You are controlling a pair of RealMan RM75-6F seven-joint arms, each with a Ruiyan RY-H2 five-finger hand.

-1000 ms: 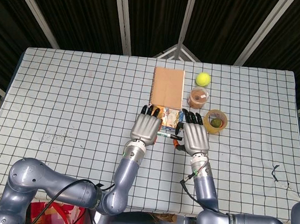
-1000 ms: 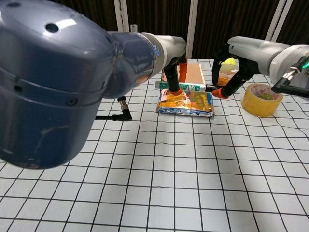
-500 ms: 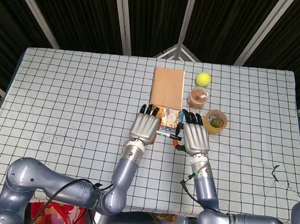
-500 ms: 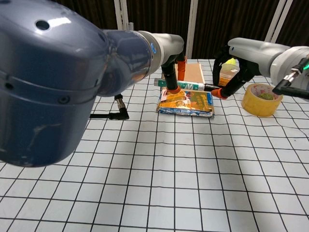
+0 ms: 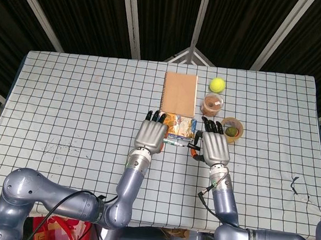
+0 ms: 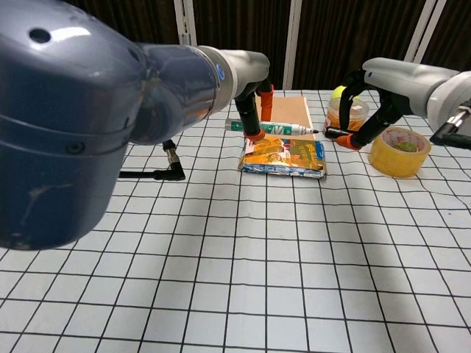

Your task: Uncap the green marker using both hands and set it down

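While our left hand (image 6: 252,118) grips the one green-and-white marker (image 6: 271,129), our right hand (image 6: 358,118) pinches its single small black cap (image 6: 335,133), pulled off. Both hover above one colourful snack packet (image 6: 285,157) on the desk (image 6: 235,250).

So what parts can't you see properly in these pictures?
- Head view: the fingertips holding the green marker are hidden under the backs of the left hand and right hand.
- Chest view: the big left arm blocks the table's left side.
- Both views: the print on the snack packet is too small to read.
- Chest view: the cap is mostly covered by right-hand fingers.
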